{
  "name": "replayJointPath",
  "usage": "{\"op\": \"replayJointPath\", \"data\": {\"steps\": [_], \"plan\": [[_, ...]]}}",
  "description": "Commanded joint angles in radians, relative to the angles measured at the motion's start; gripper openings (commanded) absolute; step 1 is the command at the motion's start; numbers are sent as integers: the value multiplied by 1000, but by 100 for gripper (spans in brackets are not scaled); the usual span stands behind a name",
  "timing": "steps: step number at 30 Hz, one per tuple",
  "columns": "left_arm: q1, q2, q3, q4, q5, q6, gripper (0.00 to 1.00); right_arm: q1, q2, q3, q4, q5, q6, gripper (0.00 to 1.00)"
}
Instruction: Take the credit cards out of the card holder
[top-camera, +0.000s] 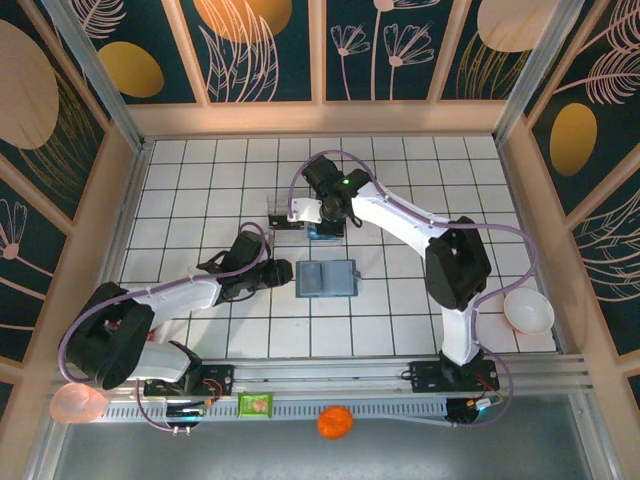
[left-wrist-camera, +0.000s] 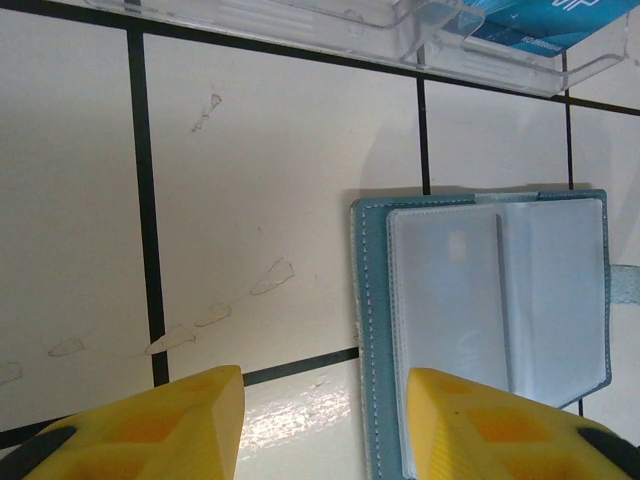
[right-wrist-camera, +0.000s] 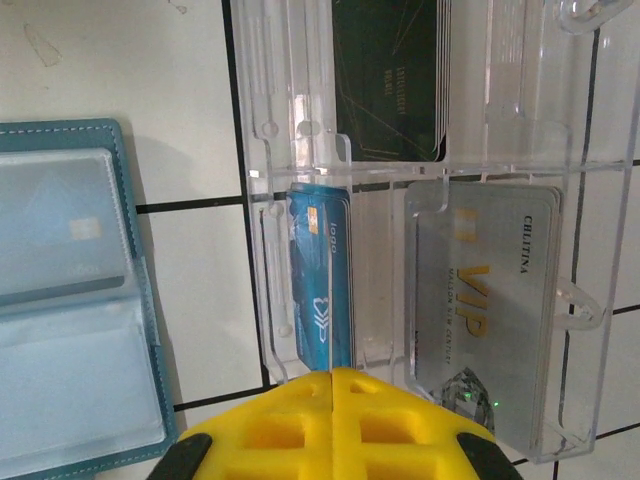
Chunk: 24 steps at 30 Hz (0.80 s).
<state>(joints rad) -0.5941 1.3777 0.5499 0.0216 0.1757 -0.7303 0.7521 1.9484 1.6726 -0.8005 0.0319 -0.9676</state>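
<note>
One open card holder (top-camera: 326, 279), lengthwise left-right

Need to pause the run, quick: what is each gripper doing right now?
Left gripper: open, empty, beside the open card holder.
Right gripper: closed, apparently pinching the blue card at the clear tray.

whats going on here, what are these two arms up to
They are emptying an open card holder. A dark card, a blue card and a silver VIP card sit in the clear tray, and the right claw hangs shut over it. The left claw is open at the holder's edge. A sleeved card looks to be in the holder, not yet out.
</note>
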Motion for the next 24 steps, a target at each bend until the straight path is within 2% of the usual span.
{"op": "replayJointPath", "data": {"steps": [1,24], "plan": [[11,14,24,-17,12,-15,46,-3,26,-1,10,-10,-49,0],[13,29,30,3,23,-14,46,12,101,-16,23,-67,-46,0]]}}
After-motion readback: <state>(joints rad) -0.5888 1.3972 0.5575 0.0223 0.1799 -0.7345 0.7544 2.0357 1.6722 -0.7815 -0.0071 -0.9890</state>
